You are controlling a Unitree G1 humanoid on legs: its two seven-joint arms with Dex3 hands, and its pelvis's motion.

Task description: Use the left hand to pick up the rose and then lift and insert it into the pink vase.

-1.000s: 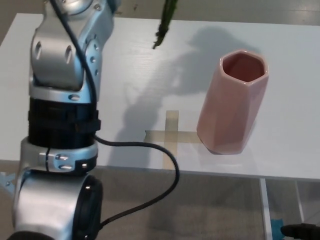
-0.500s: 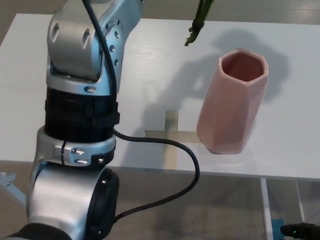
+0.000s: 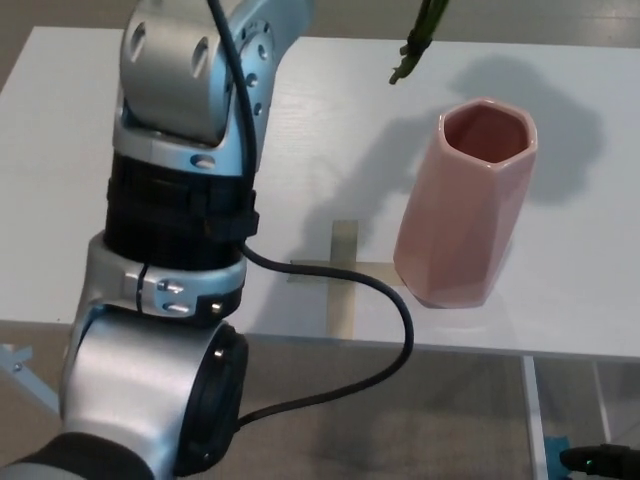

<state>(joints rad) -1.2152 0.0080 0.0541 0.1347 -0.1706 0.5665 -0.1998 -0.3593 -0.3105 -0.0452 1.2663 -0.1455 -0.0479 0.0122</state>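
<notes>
The pink vase (image 3: 465,210) stands upright on the white table (image 3: 60,200), right of centre, its mouth open and empty. The green lower end of the rose stem (image 3: 415,45) hangs down from the picture's top edge, in the air a little left of and behind the vase's mouth. The flower itself is out of the picture. My left arm (image 3: 180,200) rises steeply from the bottom left and leaves the frame at the top, so its hand does not show. Only a small part of my right arm is visible.
A cross of tan tape (image 3: 343,265) lies on the table just left of the vase's base. A black cable (image 3: 390,330) loops from my left arm over the table's front edge. A small dark part of my right hand shows at the bottom right.
My left arm has swung to the right, and the hanging stem end has moved right with it, from about a third of the table's width away to close beside the vase's mouth.
</notes>
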